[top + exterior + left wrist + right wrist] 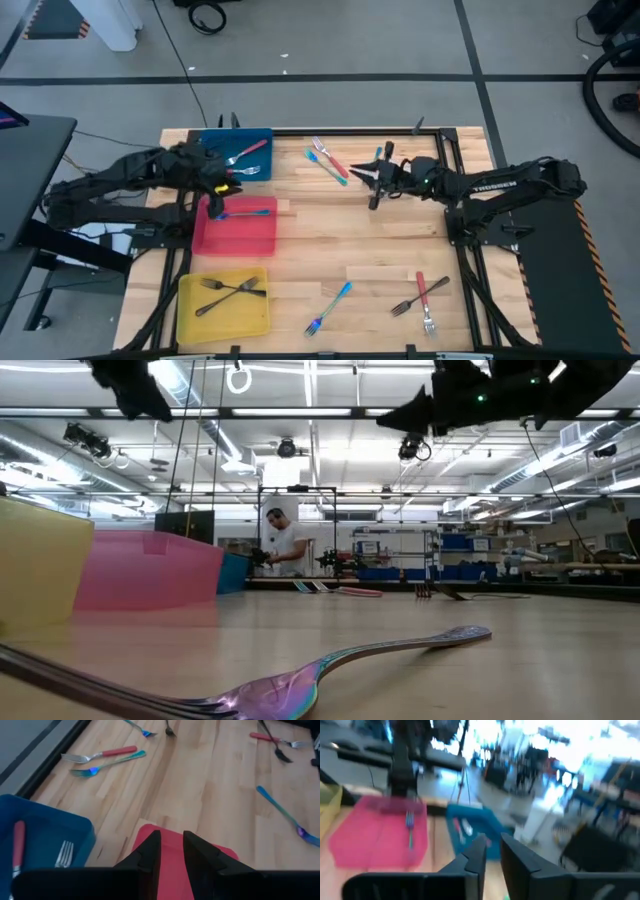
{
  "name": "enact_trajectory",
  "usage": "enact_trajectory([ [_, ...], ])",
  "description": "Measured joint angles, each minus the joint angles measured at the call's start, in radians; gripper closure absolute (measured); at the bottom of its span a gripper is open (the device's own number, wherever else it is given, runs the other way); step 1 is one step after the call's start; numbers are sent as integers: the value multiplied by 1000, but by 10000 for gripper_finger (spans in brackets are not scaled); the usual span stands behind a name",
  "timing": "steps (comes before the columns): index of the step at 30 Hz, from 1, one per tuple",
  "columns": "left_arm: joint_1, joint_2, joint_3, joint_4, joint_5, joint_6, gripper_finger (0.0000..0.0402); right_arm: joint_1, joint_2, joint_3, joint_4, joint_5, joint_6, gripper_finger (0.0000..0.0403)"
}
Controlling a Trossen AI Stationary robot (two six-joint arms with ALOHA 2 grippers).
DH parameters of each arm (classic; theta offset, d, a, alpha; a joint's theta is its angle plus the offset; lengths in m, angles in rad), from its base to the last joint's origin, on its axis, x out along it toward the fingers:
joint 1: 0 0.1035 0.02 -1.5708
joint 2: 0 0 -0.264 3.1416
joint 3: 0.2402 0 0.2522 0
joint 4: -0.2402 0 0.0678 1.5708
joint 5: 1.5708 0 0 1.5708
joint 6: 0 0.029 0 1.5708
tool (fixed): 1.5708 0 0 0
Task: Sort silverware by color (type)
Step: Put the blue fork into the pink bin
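The left gripper hangs between the blue tray and the red tray, fingers a little apart, holding nothing; the right gripper hovers by two forks, and its grip cannot be told; other silverware lies on the table and in all three trays.

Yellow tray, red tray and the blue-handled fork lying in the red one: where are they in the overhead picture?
Yellow tray [200,318]: high view, bare floor near its left rim.
Red tray [240,236]: high view, bare floor at its middle.
Blue fork [243,213]: high view, middle of its handle.
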Motion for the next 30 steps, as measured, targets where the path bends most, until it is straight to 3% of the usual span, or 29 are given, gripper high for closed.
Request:
enact_trajectory([
  [4,0,-5,-121,125,0,0,319,-38,70,64,60,-57,-22,310],
  [12,0,-5,-275,434,0,46,319,-124,362,320,-17,-30,11,283],
  [16,1,-5,-329,582,-1,72,319,-165,493,460,-179,88,99,283],
  [19,1,-5,-360,650,-2,124,319,-196,563,563,-377,105,161,284],
  [23,1,-5,-386,649,-2,143,319,-223,644,676,-570,84,260,283],
  [30,1,-5,-387,691,-2,145,319,-242,754,808,-772,-49,341,284],
])
